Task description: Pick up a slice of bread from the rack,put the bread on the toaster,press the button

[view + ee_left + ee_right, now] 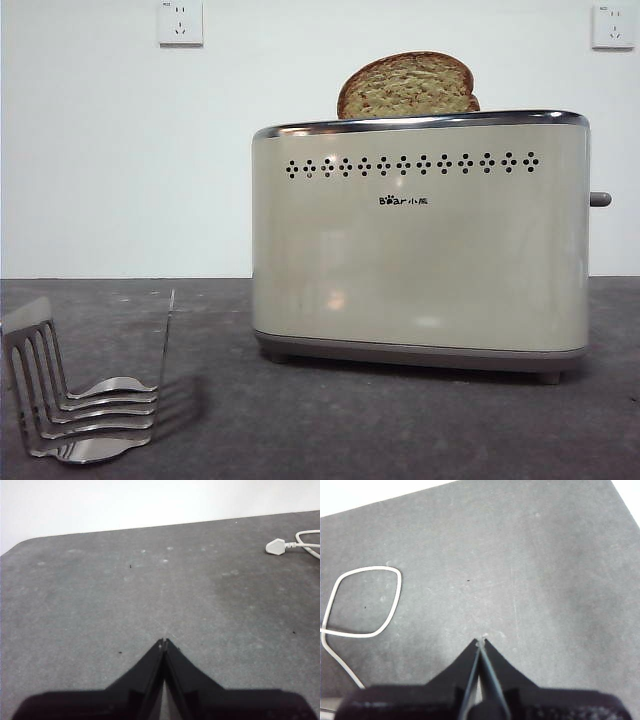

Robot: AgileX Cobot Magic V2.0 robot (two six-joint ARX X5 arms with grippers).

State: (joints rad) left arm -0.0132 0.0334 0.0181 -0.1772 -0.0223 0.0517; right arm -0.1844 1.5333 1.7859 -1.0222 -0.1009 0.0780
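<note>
The slice of bread (406, 86) stands upright in the top slot of the cream toaster (420, 240), its domed crust showing above the chrome rim. The dark-grey button (600, 199) sticks out from the toaster's right end. The silver rack (75, 390) stands empty at the front left. My left gripper (163, 641) is shut and empty over bare table. My right gripper (481, 641) is shut and empty over bare table. Neither gripper shows in the front view.
A white plug (276, 545) with its cable lies on the dark grey table in the left wrist view. A loop of white cable (362, 602) lies in the right wrist view. Two white wall sockets (180, 22) are on the back wall.
</note>
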